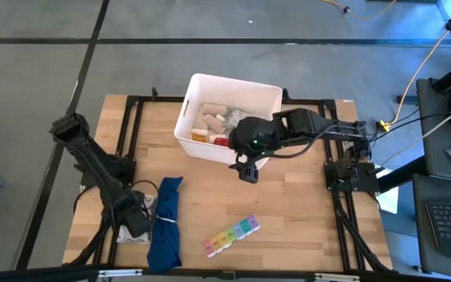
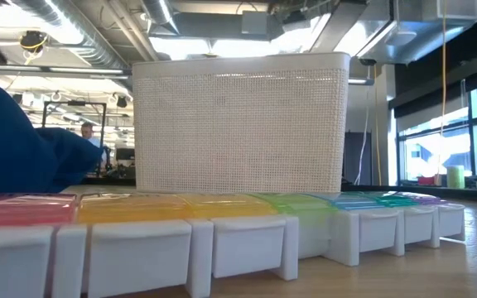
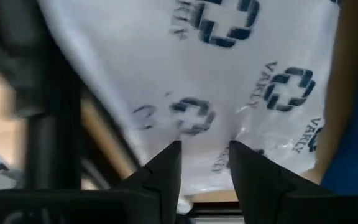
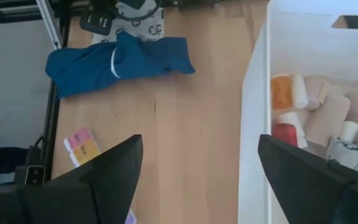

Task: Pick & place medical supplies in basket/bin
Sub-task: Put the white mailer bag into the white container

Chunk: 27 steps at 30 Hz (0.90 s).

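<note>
The white tub [image 1: 186,125] stands at the table's far middle and holds gauze rolls [image 4: 328,118], an orange bottle [image 4: 281,93] and a red item [image 4: 284,134]. My right gripper [image 1: 247,168] is open and empty above the table, just in front of the tub's near wall [image 4: 253,143]. My left gripper [image 1: 137,222] is at the near left, part open over a grey-patterned white packet [image 1: 130,233] beside the blue cloth bundle [image 1: 165,223]. The rainbow pill organizer [image 1: 232,235] lies flat on the table near the front edge; it also shows in the low view [image 2: 222,223]. My left gripper has its two fingertips apart over the white packet's film [image 3: 204,134], and the film wrinkles below them. The fingers come at it from above, slanting down. In the high view the packet's lower part [image 1: 131,236] lies on the table.
The blue cloth bundle [image 4: 120,62] lies lengthwise between the packet and the organizer. Black frame rails [image 1: 128,141] run along the table's left and right sides. Bare wood [image 1: 288,211] lies in front of the tub. A person [image 2: 85,132] shows far off in the room.
</note>
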### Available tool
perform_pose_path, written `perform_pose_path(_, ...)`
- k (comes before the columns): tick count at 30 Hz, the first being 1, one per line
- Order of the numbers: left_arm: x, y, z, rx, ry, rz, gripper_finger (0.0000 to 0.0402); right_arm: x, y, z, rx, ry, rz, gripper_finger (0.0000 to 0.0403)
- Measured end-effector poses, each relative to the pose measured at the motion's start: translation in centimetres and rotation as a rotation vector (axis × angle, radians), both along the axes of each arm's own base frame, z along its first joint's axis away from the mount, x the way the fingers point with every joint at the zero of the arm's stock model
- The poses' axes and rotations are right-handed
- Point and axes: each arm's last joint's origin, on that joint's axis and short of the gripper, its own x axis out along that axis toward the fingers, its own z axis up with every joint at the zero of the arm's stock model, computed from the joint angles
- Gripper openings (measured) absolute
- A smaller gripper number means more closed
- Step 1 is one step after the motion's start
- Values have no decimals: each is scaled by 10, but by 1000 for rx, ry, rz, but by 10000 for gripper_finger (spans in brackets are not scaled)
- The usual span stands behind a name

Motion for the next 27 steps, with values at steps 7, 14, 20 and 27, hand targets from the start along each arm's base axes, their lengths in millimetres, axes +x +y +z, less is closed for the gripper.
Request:
perform_pose_path(7,-4,3,-22,-68,31,-9,115,-1,14,-3,-4,9,37,319)
perform_pose_path(14,0,10,-24,-80,-3,-148,103,8,41,-37,-21,71,110,319)
perform_pose_path(20,6,22,-25,-87,-2,-261,89,16,49,-68,-31,127,131,319)
perform_pose_path(27,12,43,-26,-73,42,-339,56,16,49,-72,-7,145,105,319)
